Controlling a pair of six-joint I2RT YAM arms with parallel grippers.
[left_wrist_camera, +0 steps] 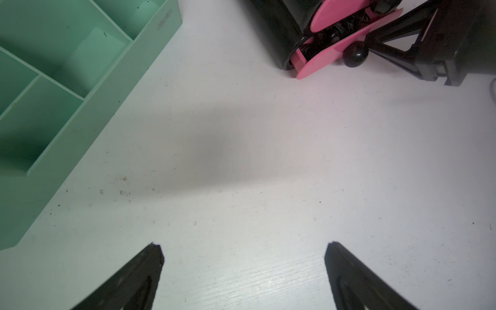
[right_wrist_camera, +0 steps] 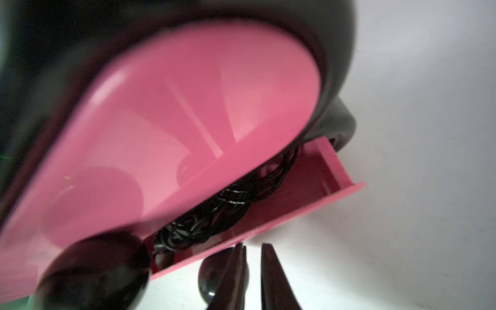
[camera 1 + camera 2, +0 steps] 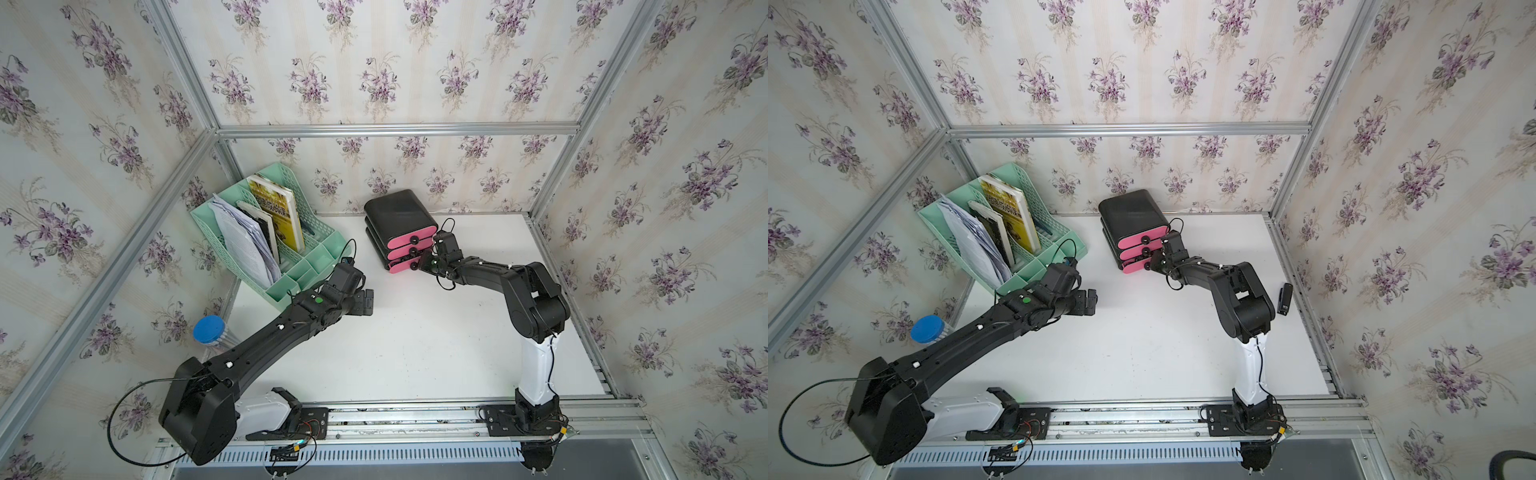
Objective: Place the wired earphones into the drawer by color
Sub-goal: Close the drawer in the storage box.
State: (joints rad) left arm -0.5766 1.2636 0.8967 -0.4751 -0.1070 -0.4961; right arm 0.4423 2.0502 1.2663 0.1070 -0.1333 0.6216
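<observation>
A black drawer unit (image 3: pixel 401 216) (image 3: pixel 1133 212) with three pink fronts and black knobs stands at the back of the white table. Its bottom drawer (image 2: pixel 295 209) (image 1: pixel 330 57) is pulled out a little. Black wired earphones (image 2: pixel 214 214) lie coiled inside it; no other earphones show. My right gripper (image 3: pixel 422 264) (image 2: pixel 253 245) is at that drawer's front, beside its knob (image 2: pixel 214 276). Only a narrow gap separates its fingers, with nothing between them. My left gripper (image 3: pixel 368 303) (image 1: pixel 244 244) hangs open and empty over bare table, left of the drawers.
A mint-green desk organizer (image 3: pixel 270 237) (image 1: pixel 80 80) holding books and papers stands at the back left, close to my left arm. A blue-lidded jar (image 3: pixel 209 329) sits at the table's left edge. A small black stapler-like object (image 3: pixel 1284 298) lies by the right edge.
</observation>
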